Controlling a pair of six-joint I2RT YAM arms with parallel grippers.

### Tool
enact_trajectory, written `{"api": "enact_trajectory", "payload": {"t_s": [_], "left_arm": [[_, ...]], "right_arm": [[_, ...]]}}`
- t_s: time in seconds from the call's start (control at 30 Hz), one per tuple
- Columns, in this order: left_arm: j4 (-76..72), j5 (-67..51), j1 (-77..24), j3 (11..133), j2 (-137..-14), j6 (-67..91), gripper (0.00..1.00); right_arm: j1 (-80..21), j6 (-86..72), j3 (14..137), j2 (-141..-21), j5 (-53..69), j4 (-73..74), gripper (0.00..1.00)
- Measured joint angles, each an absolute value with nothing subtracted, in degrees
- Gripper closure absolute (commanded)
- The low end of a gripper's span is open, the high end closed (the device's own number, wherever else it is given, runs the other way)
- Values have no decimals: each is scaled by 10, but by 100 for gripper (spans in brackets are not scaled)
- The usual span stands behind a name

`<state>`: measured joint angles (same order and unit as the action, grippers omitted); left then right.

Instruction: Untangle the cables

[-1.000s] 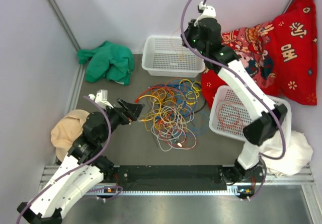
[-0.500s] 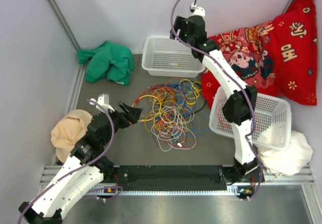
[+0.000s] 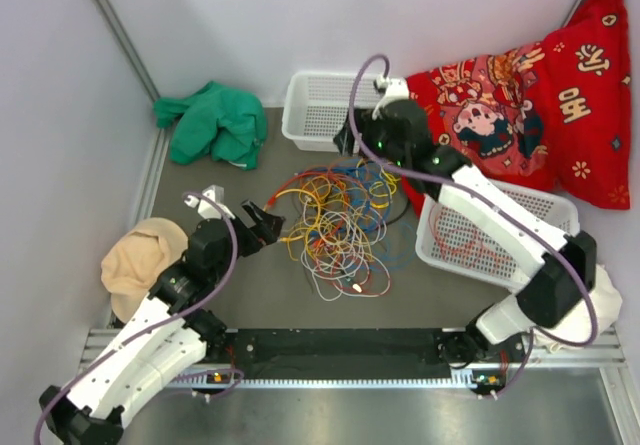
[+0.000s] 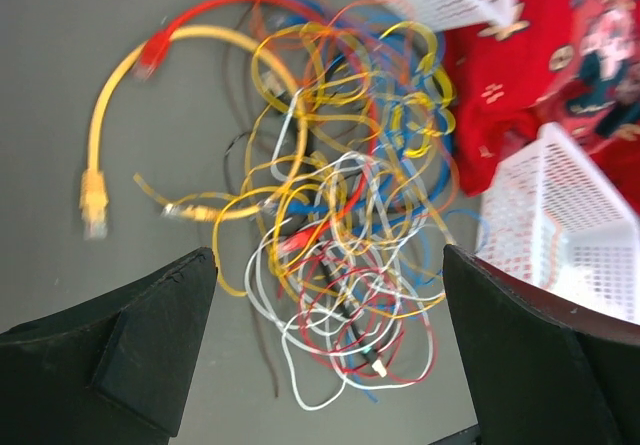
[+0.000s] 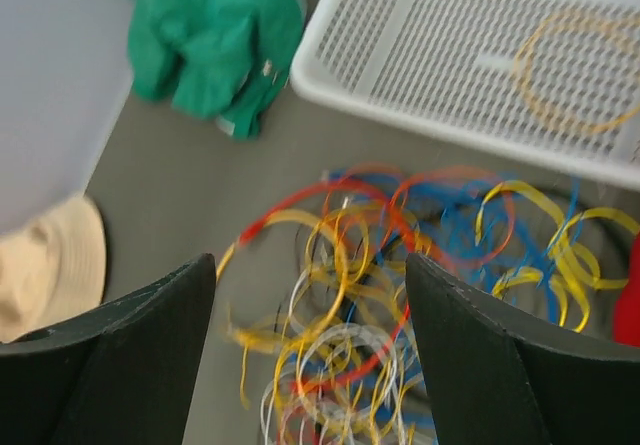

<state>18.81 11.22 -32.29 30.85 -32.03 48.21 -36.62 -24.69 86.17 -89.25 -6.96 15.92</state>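
The cables [image 3: 335, 225] lie in one tangled heap of yellow, red, orange, blue and white loops on the grey mat. My left gripper [image 3: 268, 225] stands open just left of the heap, nothing between its fingers. In the left wrist view the left gripper [image 4: 328, 255] frames the tangle [image 4: 340, 215], and a thick yellow cable's plug [image 4: 93, 205] lies apart at the left. My right gripper [image 3: 348, 147] hovers open over the heap's far edge. The right wrist view is blurred: the right gripper [image 5: 310, 260] is above the cables [image 5: 400, 305], empty. One orange loop [image 5: 575, 70] lies in the far basket.
The far white basket [image 3: 310, 115] stands behind the heap. A second white basket [image 3: 520, 215] at the right holds a red cable [image 3: 460, 245]. A green cloth [image 3: 212, 123] is back left, a beige cloth [image 3: 135, 260] left, a red cushion [image 3: 540, 85] back right, and a white cloth [image 3: 595, 310] right.
My right gripper has opened, and its arm swung from above the far basket down toward the heap's far edge. The left gripper crept slightly nearer the heap, still open.
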Motion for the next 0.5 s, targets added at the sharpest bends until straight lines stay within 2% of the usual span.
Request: {"api": "enact_trajectory", "payload": {"t_s": [0.1, 0.17, 0.33, 0.5], "left_arm": [[206, 114, -323, 311, -354, 496, 1], [212, 111, -323, 311, -368, 504, 1], [216, 97, -323, 311, -379, 524, 1], [243, 88, -323, 312, -372, 535, 1]], "right_arm": [[-413, -247, 780, -838, -58, 159, 25], [-452, -245, 757, -843, -54, 164, 24], [-535, -238, 750, -927, -59, 198, 21], [-538, -248, 767, -1028, -72, 236, 21]]}}
